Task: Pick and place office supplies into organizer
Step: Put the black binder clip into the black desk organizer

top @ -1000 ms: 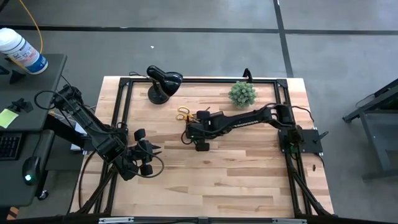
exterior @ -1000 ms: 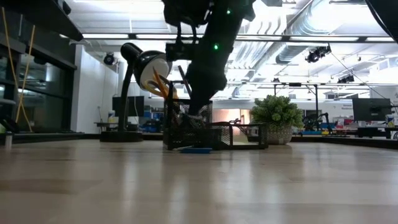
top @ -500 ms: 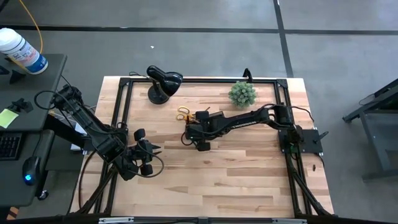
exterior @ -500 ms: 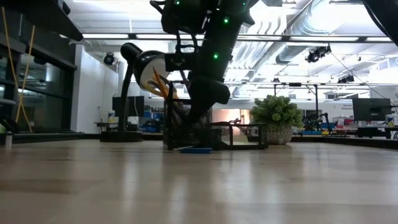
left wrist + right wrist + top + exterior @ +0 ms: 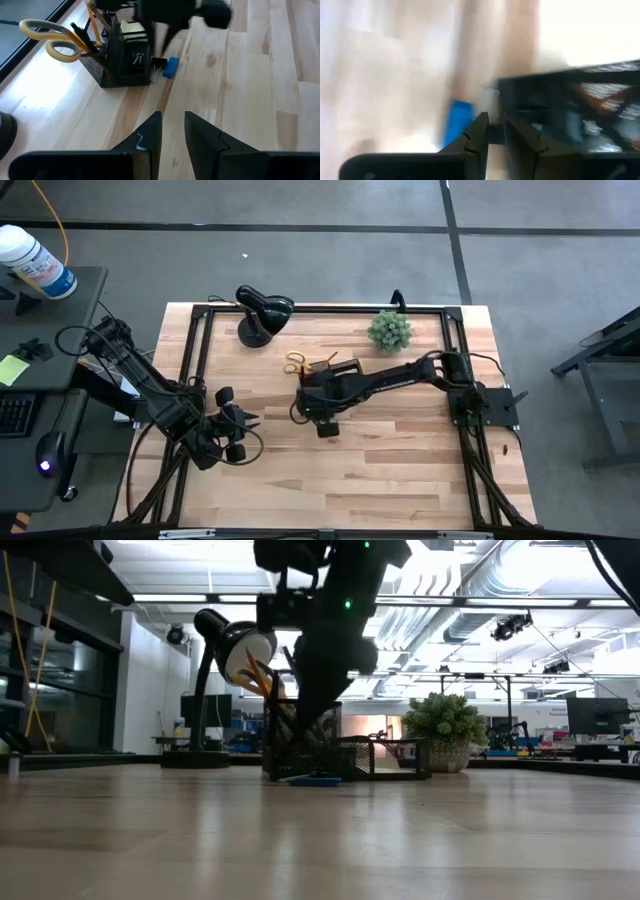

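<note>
Robotics lab or workshop: exposed ceiling ducts [image 5: 480, 595], strip lighting, more framed rigs [image 5: 500, 705] behind, taped concrete floor [image 5: 540, 270], wooden table [image 5: 400, 470].

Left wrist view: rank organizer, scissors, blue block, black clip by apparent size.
1. organizer
2. scissors (only the handles show; nearer the camera edge, so unsure)
3. blue block and black clip: look alike

The right gripper [image 5: 493, 131] had its fingers slightly parted; the blue block [image 5: 456, 121] lay to their left, the organizer [image 5: 580, 107] to their right.
</note>
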Robot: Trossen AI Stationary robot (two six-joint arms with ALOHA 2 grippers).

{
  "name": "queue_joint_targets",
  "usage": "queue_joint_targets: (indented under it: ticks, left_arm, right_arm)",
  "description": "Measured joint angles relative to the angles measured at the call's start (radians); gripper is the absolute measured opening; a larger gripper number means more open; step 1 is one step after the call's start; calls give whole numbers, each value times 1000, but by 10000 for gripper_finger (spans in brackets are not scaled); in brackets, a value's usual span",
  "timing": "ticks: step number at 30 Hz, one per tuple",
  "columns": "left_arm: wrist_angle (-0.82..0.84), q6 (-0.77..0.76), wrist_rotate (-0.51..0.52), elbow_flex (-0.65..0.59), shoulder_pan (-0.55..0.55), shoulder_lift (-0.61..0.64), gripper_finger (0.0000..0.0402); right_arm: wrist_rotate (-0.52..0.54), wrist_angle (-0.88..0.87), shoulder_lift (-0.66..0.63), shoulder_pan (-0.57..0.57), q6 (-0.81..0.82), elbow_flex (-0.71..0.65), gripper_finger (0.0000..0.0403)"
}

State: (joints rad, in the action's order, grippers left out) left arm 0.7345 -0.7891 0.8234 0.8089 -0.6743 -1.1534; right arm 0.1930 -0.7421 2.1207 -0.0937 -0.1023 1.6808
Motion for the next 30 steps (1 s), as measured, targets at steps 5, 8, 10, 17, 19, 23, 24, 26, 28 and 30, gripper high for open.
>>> queue_joint_targets:
  ticks: [5, 8, 10, 17, 19, 23, 24, 26, 28, 30]
  left_arm:
    - [0, 0, 2, 0, 0, 0, 72]
    - [0, 1, 3, 0, 0, 0, 72]
    - [0, 3, 3, 0, 0, 0, 72]
    - [1, 3, 3, 0, 0, 0, 72]
    - [1, 3, 3, 0, 0, 0, 72]
    - [1, 3, 2, 0, 0, 0, 72]
    - [1, 3, 2, 0, 0, 0, 72]
    - [1, 3, 2, 0, 0, 0, 72]
    - [1, 3, 1, 0, 0, 0, 72]
    - [1, 3, 1, 0, 0, 0, 72]
  right_arm:
    - [-73, -10, 0, -21, 98, -13, 48]
    - [-95, -15, 0, -26, 156, -40, 47]
    - [-132, -20, 0, -26, 189, -51, 51]
    - [-159, -3, 0, -15, 229, -82, 82]
    - [-129, 14, 0, -14, 225, -90, 90]
    - [-136, 12, 2, -11, 226, -94, 103]
    - [-152, 16, 3, -11, 226, -94, 106]
    - [-166, 14, 6, -11, 225, -94, 109]
    - [-164, 23, 8, -11, 217, -94, 110]
    - [-161, 22, 9, -8, 217, -94, 110]
